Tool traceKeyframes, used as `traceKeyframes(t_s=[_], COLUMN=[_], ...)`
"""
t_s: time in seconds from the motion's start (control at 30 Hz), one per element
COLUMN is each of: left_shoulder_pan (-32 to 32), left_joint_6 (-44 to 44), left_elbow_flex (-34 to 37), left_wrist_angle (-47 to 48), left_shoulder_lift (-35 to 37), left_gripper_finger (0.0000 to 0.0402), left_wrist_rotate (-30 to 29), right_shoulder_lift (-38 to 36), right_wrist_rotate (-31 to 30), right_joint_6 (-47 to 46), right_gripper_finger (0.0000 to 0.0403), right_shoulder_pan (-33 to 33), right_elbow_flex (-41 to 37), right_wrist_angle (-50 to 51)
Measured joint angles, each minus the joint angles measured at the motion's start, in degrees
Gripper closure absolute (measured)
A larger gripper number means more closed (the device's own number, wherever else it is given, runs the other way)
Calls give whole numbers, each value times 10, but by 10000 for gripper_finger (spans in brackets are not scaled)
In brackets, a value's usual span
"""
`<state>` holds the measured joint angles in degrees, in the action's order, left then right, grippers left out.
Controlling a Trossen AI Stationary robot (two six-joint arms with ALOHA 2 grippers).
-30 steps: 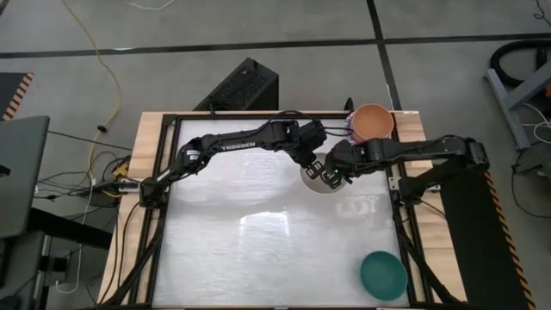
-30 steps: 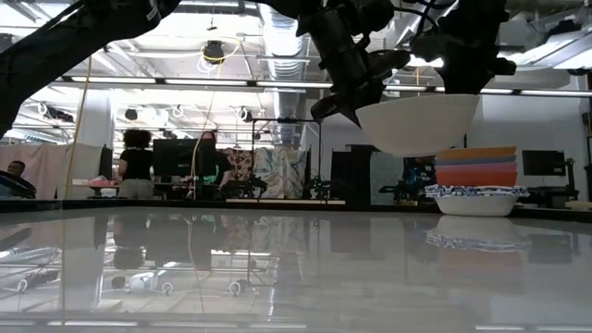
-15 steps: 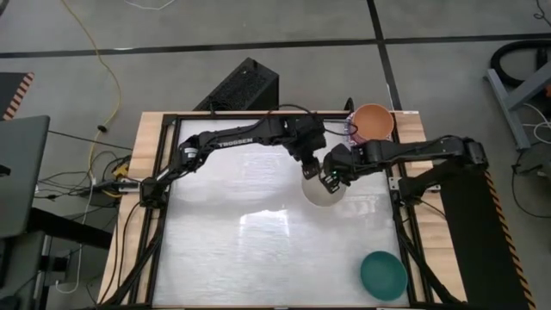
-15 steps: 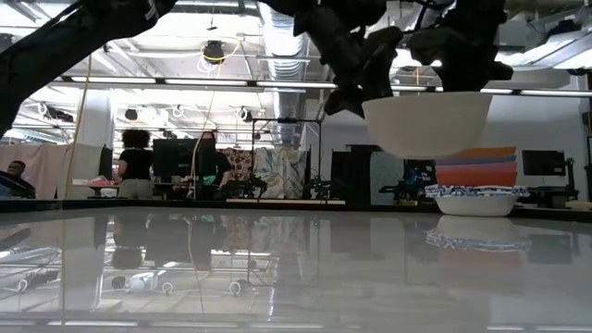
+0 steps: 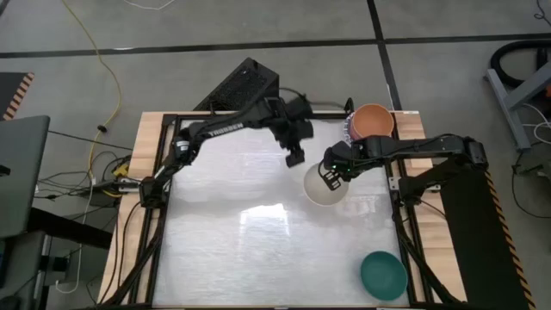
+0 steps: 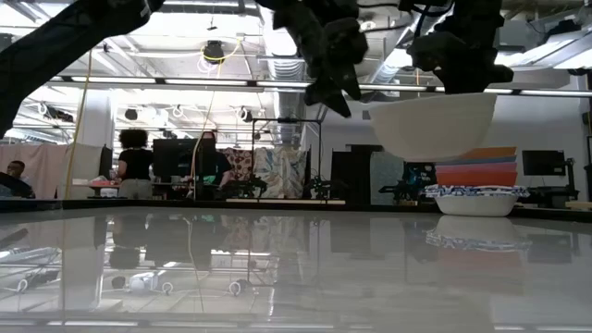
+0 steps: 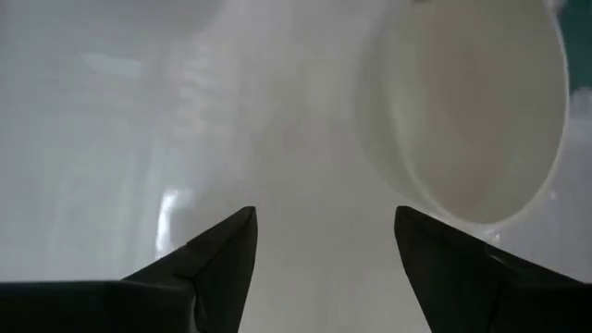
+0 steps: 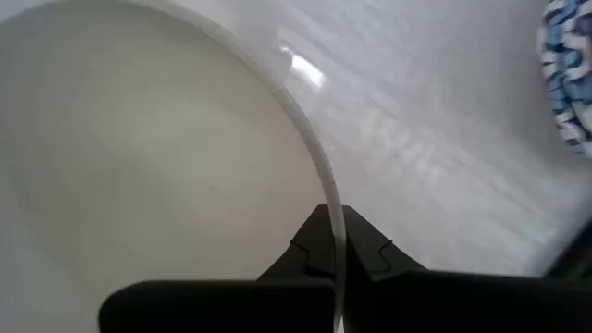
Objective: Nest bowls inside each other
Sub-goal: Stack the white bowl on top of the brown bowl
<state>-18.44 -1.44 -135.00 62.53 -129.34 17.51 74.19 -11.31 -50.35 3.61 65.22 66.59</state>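
Plain cream bowl, round, smooth; rim pinched by right gripper fingers; left gripper fingers spread.

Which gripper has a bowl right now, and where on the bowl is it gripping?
The right gripper pinches the cream bowl by its rim, holding it above the table. The left gripper is open and empty.

Left claw raised, fingers spread wide and empty, just beside right claw, clamped tight on a rim, both arms outstretched.
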Motion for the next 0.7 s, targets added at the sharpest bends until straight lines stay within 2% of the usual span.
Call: traceKeyframes(t_s=[0.47,0.7], left_shoulder_pan=[-56,-72], left_joint_6=[-26,-49], left_elbow_flex=[0,0], left_wrist_angle=[1,2], left_shoulder_lift=[165,242], left_gripper_finger=[157,157], left_wrist_rotate=[-5,-70], right_shoulder_lift=[-24,-86], right_wrist_rotate=[26,10], right_joint_6=[58,76], right_gripper_finger=[394,394], right_shoulder_pan=[115,218], right_elbow_flex=[0,0], right_wrist_angle=[-48,-57])
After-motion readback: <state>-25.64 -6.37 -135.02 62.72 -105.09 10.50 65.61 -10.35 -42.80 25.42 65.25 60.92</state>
